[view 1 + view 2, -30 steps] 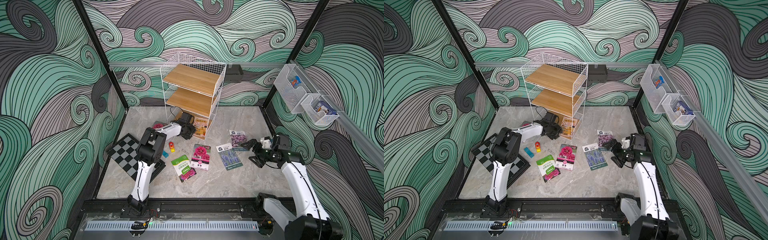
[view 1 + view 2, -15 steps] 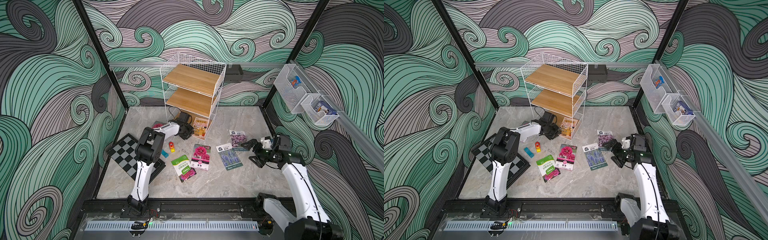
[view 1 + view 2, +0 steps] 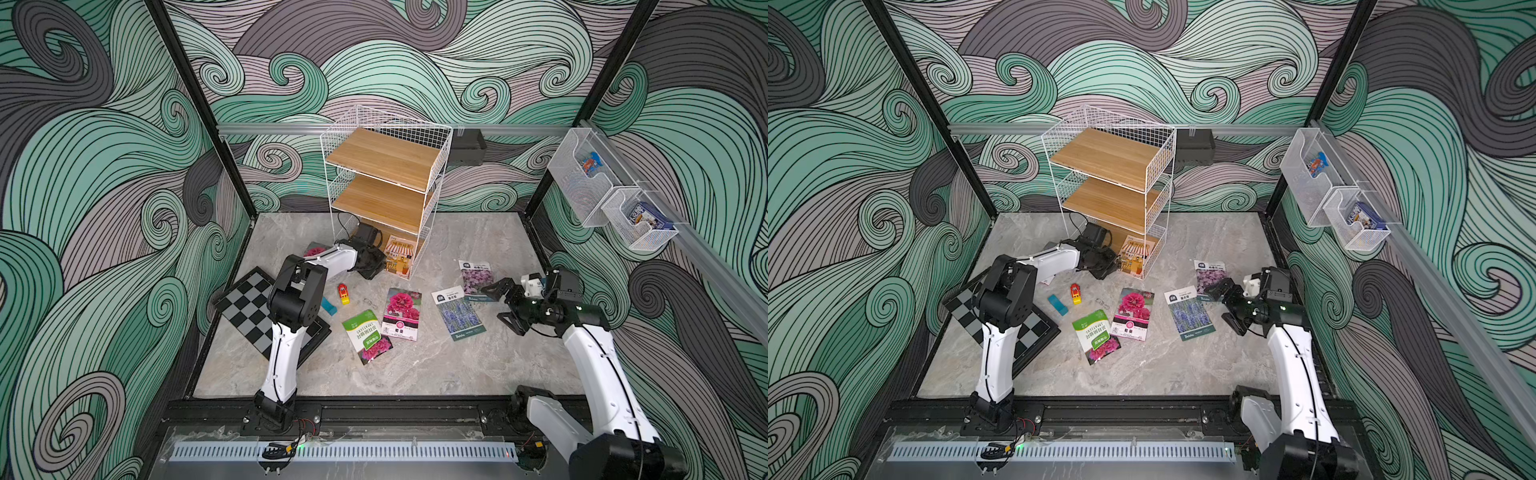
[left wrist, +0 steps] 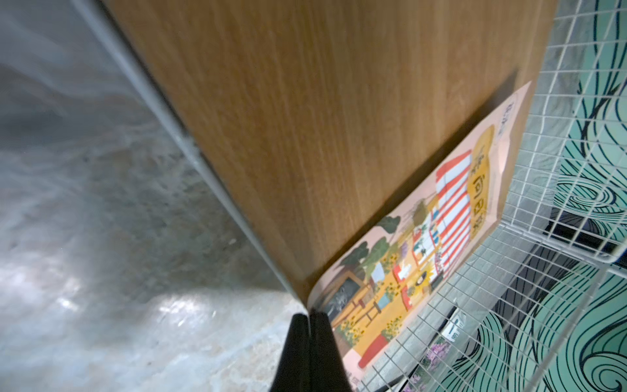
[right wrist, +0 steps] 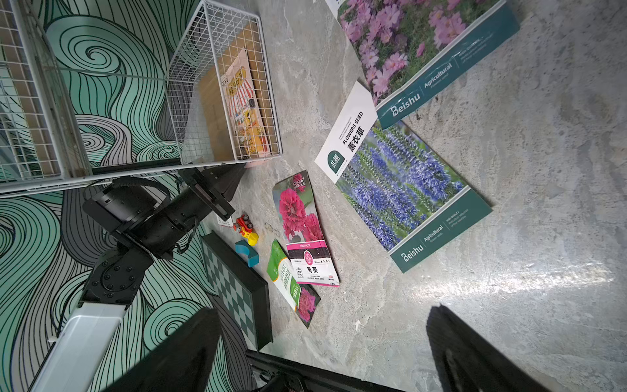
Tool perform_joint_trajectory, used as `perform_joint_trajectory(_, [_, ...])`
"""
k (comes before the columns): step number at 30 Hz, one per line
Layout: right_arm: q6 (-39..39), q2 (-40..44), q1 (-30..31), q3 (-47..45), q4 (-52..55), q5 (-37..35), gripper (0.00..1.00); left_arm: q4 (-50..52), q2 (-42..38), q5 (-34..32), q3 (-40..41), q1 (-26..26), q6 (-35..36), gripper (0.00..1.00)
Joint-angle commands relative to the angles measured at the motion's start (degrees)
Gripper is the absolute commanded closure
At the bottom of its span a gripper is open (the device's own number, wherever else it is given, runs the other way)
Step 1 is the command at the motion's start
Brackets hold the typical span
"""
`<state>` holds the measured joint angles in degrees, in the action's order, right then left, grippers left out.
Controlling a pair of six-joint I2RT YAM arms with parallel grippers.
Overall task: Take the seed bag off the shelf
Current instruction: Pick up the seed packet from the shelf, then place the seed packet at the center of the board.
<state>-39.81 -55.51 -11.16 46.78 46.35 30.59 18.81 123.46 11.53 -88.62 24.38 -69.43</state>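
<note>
Pinching with my left gripper [image 4: 309,319], I have its black fingers pressed flat together on the near corner of the seed bag [image 4: 424,244], a thin pale-pink paper packet printed with a red-and-white striped shop awning. That corner curls up a little where I hold it. The bag lies flat on the bottom tier of the shelf [image 4: 305,118], a tall white wire-grid rack with light wooden boards, close against its mesh side.

I judge it very light and floppy, with loose seed inside that may shift. It will likely bend rather than stay stiff, so a corner hold lets the rest droop and drag. Its face looks smooth and should slide easily over the wood, though the far edge could snag on the wire grid. A hold deeper along the short edge would be firmer. From this corner I would draw it out low and straight through the open front.

My right gripper [image 3: 505,305] hangs spread wide and empty, well apart, over the grey marble-patterned tabletop [image 3: 415,374] near a lavender-print seed packet [image 3: 459,318].
</note>
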Motion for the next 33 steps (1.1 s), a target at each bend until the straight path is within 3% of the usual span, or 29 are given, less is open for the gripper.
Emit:
perform_joint_trajectory(1, [0.34,0.05,0.30,0.41,-0.25,1.11,0.01,-0.90,-6.50,-2.21,3.20,-0.45,1.06,1.00])
perform_joint_trajectory(13, [-0.59,0.18,0.28,0.63,-0.56,1.06,0.01,-0.59,-32.36,-4.54,23.09,-0.57,-1.39,1.00])
perform_joint_trajectory(28, [-3.21,0.15,0.34,2.77,-1.21,0.78,0.01,11.64,-54.50,-6.10,30.14,3.36,-3.39,1.00])
perform_joint_trajectory(33, [-3.69,0.69,0.30,2.28,-1.26,0.61,0.01,11.08,-58.58,-6.81,35.41,4.44,-5.23,1.00])
